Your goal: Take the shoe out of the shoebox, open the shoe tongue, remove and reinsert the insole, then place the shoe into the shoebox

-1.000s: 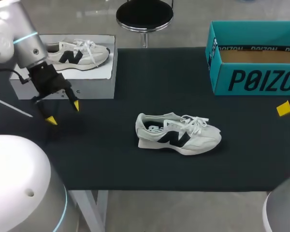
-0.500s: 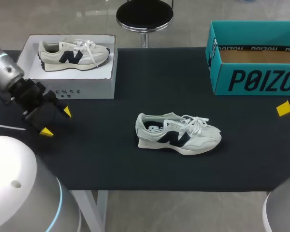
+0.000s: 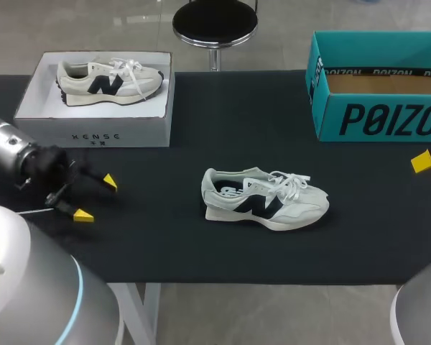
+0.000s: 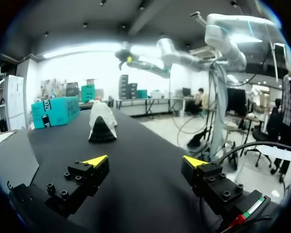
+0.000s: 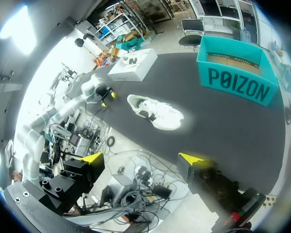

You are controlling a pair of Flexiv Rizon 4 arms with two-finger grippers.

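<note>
Left end effector point(image 3: 95, 198) and right end effector point(image 5: 143, 159): fingers spread wide, empty. Shoe point(image 3: 264, 198) stands on the surface point(image 3: 165, 244), well ahead of the left one, outside the shoebox point(image 3: 377, 108). Probable step: opening the tongue point(image 3: 267, 181); next, bring an end effector to it.

Robot lab bench, going by the set-up. I am working at a table point(image 3: 165, 244) that is wearing a black cover, with my left arm point(image 3: 14, 154) and right arm point(image 3: 422, 309) coming in over it. Test props are lying out: a shoe point(image 3: 266, 198), a teal shoebox point(image 3: 388, 118), and a white box point(image 3: 93, 129) holding a second shoe point(image 3: 108, 79).
</note>
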